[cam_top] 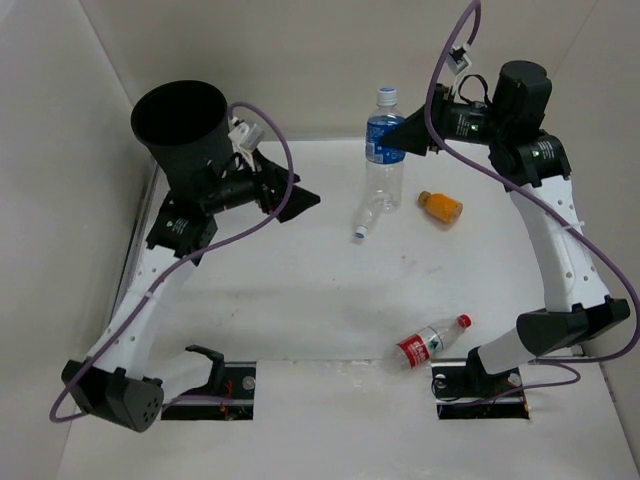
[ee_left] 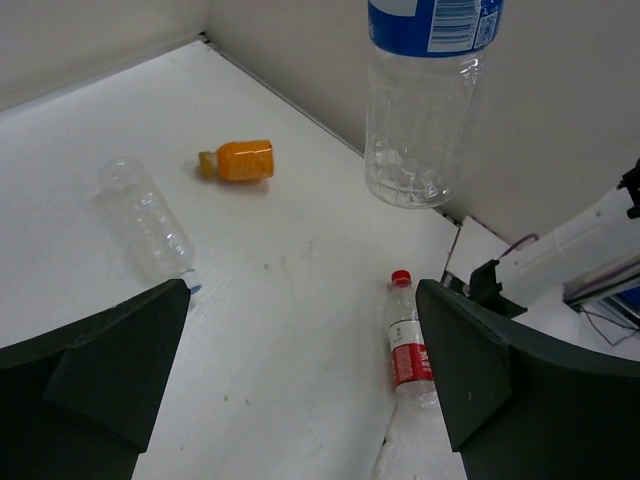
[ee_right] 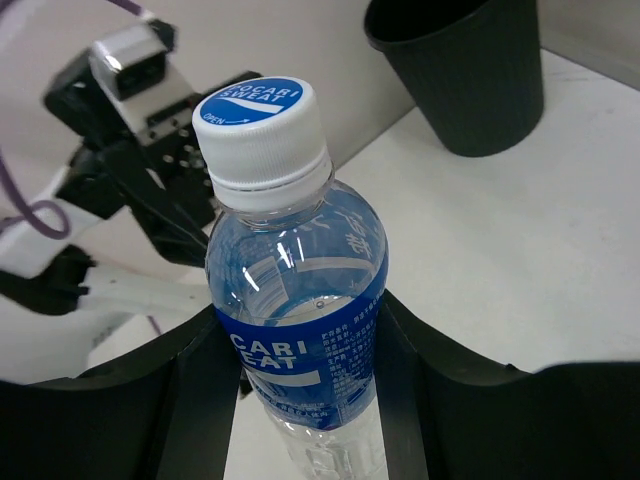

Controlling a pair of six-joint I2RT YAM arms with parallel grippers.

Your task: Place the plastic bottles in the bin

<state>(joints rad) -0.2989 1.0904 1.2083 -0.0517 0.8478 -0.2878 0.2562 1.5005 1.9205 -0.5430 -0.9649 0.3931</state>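
Observation:
My right gripper [cam_top: 408,135] [ee_right: 300,325] is shut on the clear bottle with the blue label [cam_top: 381,138] [ee_right: 295,330] and holds it upright above the back of the table; its lower part shows in the left wrist view [ee_left: 420,120]. The black bin [cam_top: 183,128] [ee_right: 470,75] stands at the back left. My left gripper [cam_top: 290,203] [ee_left: 302,290] is open and empty, just right of the bin. The clear unlabelled bottle [cam_top: 367,218] [ee_left: 145,215], the short orange bottle [cam_top: 440,206] [ee_left: 238,160] and the red-label bottle [cam_top: 428,342] [ee_left: 408,350] lie on the table.
White walls close the table at the back and both sides. The red-label bottle lies near the front edge by the right arm's base [cam_top: 478,388]. Purple cables [cam_top: 270,215] loop off both arms.

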